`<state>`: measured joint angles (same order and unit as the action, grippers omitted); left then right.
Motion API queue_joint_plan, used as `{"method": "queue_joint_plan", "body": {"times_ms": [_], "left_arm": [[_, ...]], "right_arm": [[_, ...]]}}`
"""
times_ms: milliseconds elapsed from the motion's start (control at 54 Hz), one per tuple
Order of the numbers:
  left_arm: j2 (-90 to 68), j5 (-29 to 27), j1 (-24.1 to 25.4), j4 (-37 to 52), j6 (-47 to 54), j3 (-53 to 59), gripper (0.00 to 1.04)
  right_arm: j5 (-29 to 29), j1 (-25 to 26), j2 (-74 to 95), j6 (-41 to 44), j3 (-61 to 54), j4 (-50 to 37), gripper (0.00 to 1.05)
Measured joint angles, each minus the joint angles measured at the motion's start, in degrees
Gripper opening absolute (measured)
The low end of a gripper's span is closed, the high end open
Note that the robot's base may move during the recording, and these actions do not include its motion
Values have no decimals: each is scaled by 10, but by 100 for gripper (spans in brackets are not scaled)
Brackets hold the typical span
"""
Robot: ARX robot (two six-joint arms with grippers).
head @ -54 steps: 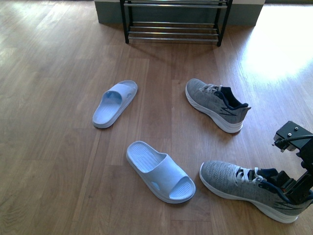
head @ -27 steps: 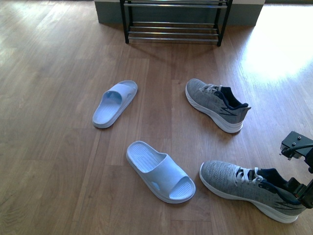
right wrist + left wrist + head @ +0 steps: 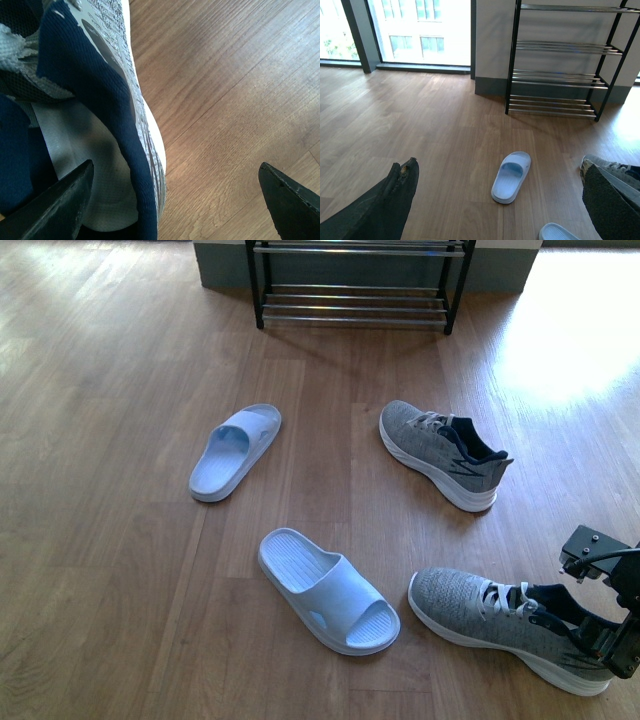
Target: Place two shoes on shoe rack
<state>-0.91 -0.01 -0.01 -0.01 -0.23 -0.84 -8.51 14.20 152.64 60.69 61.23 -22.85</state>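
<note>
In the front view the right jaws have dropped from above the heel of the nearer grey sneaker (image 3: 480, 615) down to its collar, and the shoe rack (image 3: 355, 302) stands well apart across the floor. In the left wrist view the left jaws hang open and empty. In the right wrist view the right jaws are spread, one finger (image 3: 60, 205) inside the sneaker and the other outside its wall, so we judge the grasp is not yet closed.

The shoe rack (image 3: 355, 285) is standing farthest back on the floor (image 3: 100, 540). Before it, the far sandal (image 3: 235, 452) is lying left of the far sneaker (image 3: 443, 453). Nearer, the near sandal (image 3: 328, 590) is lying just left of the near sneaker (image 3: 510, 625).
</note>
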Motion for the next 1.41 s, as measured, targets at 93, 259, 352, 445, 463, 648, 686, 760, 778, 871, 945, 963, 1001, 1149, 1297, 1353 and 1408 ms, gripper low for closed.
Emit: {"method": "queue_joint_plan", "body": {"times_ms": [93, 259, 352, 445, 463, 648, 686, 760, 778, 871, 945, 963, 1001, 1149, 1297, 1353, 1408], "left_arm": [[0, 0, 0, 0, 0, 0, 95], [0, 0, 0, 0, 0, 0, 95], [0, 0, 0, 0, 0, 0, 95], [0, 0, 0, 0, 0, 0, 95], [0, 0, 0, 0, 0, 0, 95], [0, 0, 0, 0, 0, 0, 95], [0, 0, 0, 0, 0, 0, 95], [0, 0, 0, 0, 0, 0, 95], [0, 0, 0, 0, 0, 0, 95], [0, 0, 0, 0, 0, 0, 95], [0, 0, 0, 0, 0, 0, 95], [0, 0, 0, 0, 0, 0, 95], [0, 0, 0, 0, 0, 0, 95], [0, 0, 0, 0, 0, 0, 95], [0, 0, 0, 0, 0, 0, 95], [0, 0, 0, 0, 0, 0, 95], [0, 0, 0, 0, 0, 0, 95]], "right_arm": [[-4, -7, 4, -3, 5, 6, 96], [-8, -20, 8, -4, 5, 10, 82], [-11, -28, 14, -3, 5, 16, 68], [-16, -33, 18, -4, 5, 17, 56], [-16, -33, 18, -4, 4, 17, 54], [-16, -36, 21, -3, 1, 16, 30], [-16, -36, 21, -4, 1, 15, 25], [-18, -36, 21, -8, 0, 11, 14], [-19, -36, 21, -10, -1, 8, 10], [-25, -36, 17, -23, -10, 1, 1], [-33, -36, 10, -42, -24, -11, 1], [-33, -36, 8, -47, -27, -14, 1], [-36, -36, 1, -60, -37, -23, 1], [-58, -42, -80, -156, -111, -81, 1], [-70, -33, -247, -295, -213, -132, 1], [-77, -23, -315, -346, -255, -136, 1], [-83, -10, -389, -392, -296, -129, 1]]}}
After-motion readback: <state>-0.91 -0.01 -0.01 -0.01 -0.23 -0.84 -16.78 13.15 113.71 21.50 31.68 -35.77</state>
